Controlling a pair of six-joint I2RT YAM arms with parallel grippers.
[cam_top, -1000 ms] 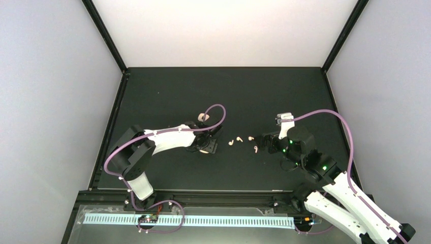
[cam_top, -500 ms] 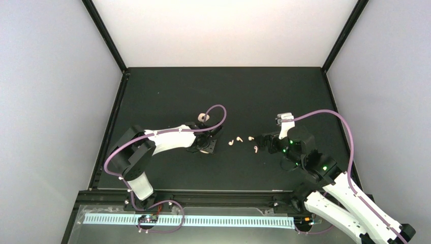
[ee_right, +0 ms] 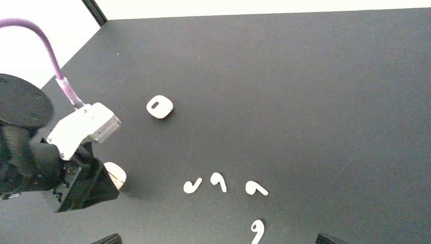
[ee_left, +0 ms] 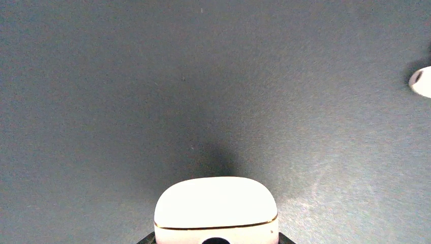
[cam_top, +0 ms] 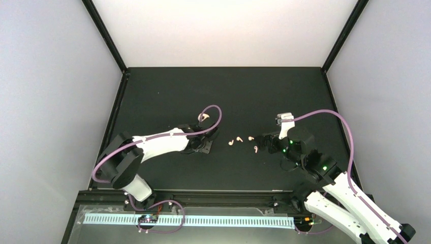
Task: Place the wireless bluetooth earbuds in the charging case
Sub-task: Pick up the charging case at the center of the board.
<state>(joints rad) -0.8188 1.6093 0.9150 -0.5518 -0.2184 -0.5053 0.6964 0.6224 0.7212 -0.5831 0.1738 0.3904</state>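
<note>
Four tiny cream-white earbuds lie loose on the black table: in the right wrist view, three in a row (ee_right: 192, 185), (ee_right: 218, 181), (ee_right: 255, 188) and one nearer (ee_right: 257, 230). From above they lie mid-table (cam_top: 238, 139). My left gripper (cam_top: 202, 145) is shut on a white charging case with a gold seam (ee_left: 216, 208), lid closed; it also shows in the right wrist view (ee_right: 117, 176), left of the earbuds. My right gripper (cam_top: 264, 142) is open and empty just right of the earbuds, its fingertips (ee_right: 109, 238) wide apart.
A second small white case with an oval slot (ee_right: 159, 107) lies behind the left gripper, also seen from above (cam_top: 203, 117). A white piece (ee_left: 422, 81) shows at the right edge of the left wrist view. A purple cable (cam_top: 216, 114) loops over the left wrist.
My left arm's elbow has swung to the left and its gripper has shifted slightly left with the case, which no longer shows from above. The right arm and the earbuds have not moved.
</note>
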